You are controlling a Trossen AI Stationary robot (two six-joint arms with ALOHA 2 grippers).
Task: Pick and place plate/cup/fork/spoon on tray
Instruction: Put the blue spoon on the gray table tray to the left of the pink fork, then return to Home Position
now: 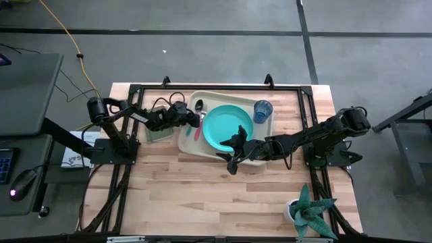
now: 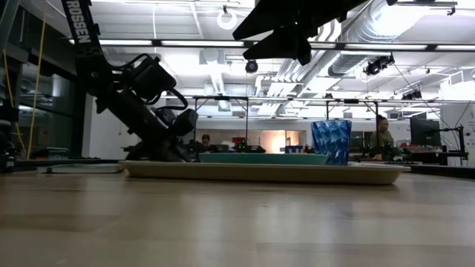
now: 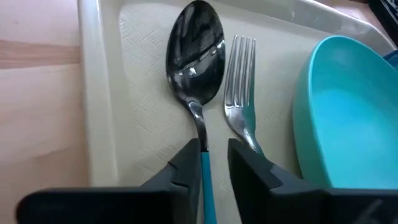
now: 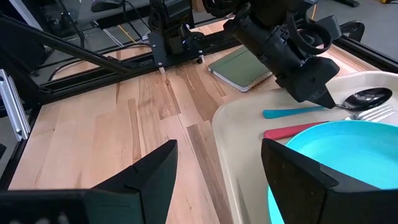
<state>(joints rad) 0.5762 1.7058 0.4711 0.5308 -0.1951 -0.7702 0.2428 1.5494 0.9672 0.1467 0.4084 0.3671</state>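
The wooden table [image 1: 202,189] bears the tray [image 1: 196,145], green pad [image 1: 160,132] and plant [image 1: 312,212].

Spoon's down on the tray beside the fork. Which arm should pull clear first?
The left, probably. The left gripper straddles the spoon handle on the tray, jaws just parted. The right gripper hangs open by the plate, holding nothing.

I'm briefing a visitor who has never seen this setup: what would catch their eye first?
The turquoise plate in the middle of the cream tray, with the blue cup at the tray's far right corner. Next, the left end effector straddling the spoon, which lies beside the fork left of the plate.
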